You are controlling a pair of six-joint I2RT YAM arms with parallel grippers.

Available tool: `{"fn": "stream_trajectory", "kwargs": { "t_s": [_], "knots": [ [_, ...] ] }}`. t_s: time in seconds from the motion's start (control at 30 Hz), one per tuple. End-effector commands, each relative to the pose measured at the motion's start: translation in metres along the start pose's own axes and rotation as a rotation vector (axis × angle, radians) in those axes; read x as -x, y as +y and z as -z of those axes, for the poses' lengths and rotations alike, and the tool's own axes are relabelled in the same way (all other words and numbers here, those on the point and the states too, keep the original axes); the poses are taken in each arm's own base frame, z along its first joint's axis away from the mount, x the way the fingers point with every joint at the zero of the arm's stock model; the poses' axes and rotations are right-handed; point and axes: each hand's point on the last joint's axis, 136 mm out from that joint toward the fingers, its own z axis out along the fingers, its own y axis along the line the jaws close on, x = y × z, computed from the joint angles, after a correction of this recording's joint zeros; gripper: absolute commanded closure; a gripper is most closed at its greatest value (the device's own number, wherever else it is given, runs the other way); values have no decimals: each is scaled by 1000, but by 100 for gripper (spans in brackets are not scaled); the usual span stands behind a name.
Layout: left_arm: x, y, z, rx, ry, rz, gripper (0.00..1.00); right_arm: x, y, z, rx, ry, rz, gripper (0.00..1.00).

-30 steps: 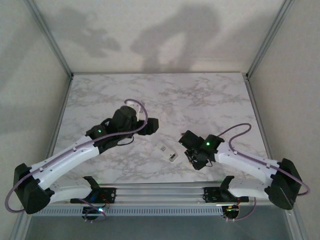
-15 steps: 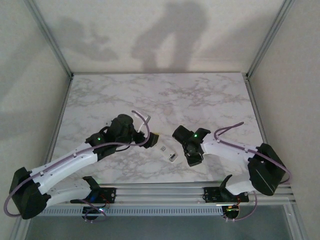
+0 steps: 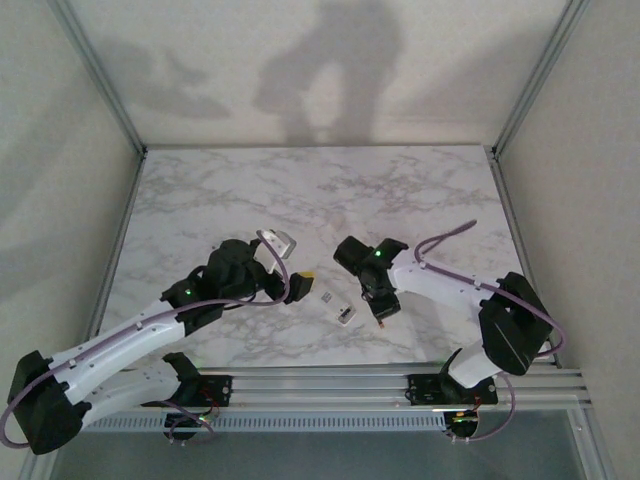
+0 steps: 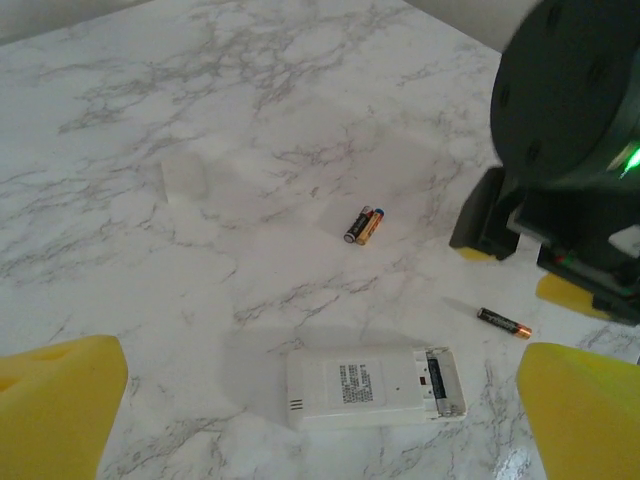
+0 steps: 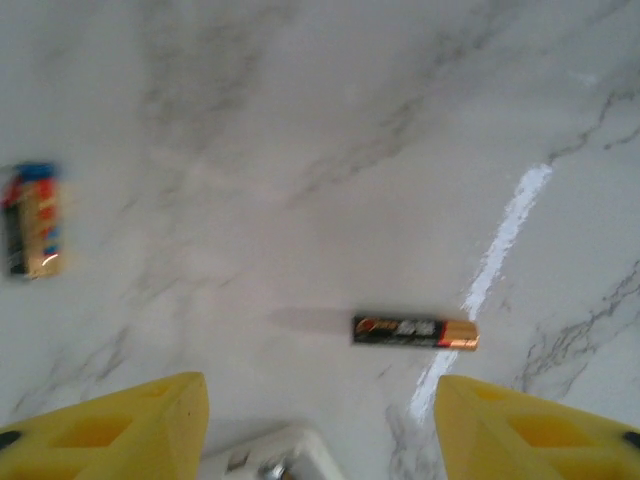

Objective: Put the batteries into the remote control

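Remote control (image 4: 375, 385) lies back-up on the marble table (image 4: 150, 100), low in the left wrist view, between the widely parted yellow pads (image 4: 55, 405) of the left gripper (image 3: 303, 282), which holds nothing. Its battery bay (image 4: 440, 380), at the right-hand end, stands uncovered, though what sits inside is hard to make out. A single battery (image 5: 415, 331) lies loose on its side just ahead of the right gripper (image 5: 318, 400), whose yellow fingers (image 5: 120, 425) stand apart with nothing between them. In the right wrist view it sits right of centre, beside a pale streak (image 5: 495, 260) in the marble. A pair of batteries (image 4: 363, 225) lies touching side by side near the centre of the left wrist view, farther up the table than the remote. In the right wrist view the pair is blurred at the left edge, and a corner of the remote is clipped by the bottom edge. From overhead the remote is a small white bar between the two grippers, and the single battery is a small orange speck just below the right gripper's fingertips. The right arm's dark wrist (image 4: 570, 110), green lamp (image 4: 630, 158) lit, looms at upper right of the left wrist view, just beyond the single battery.
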Motion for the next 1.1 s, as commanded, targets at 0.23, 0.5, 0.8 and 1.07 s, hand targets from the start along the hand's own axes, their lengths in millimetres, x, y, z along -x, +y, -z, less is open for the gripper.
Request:
{"fn": "stream_trajectory", "kwargs": {
  "t_s": [0.23, 0.5, 0.8, 1.07],
  "knots": [
    [15, -7, 6, -45, -1, 11, 0, 20, -55, 5, -329, -70, 1081, 31],
    [14, -3, 9, -31, -10, 10, 0, -5, -57, -25, -130, 103, 1229, 35],
    [14, 2, 13, -2, -14, 9, 0, -16, -45, -51, -103, 172, 1314, 58],
    [14, 4, 13, 12, -13, 4, 0, -29, -49, -66, -83, 278, 1417, 72]
  ]
}}
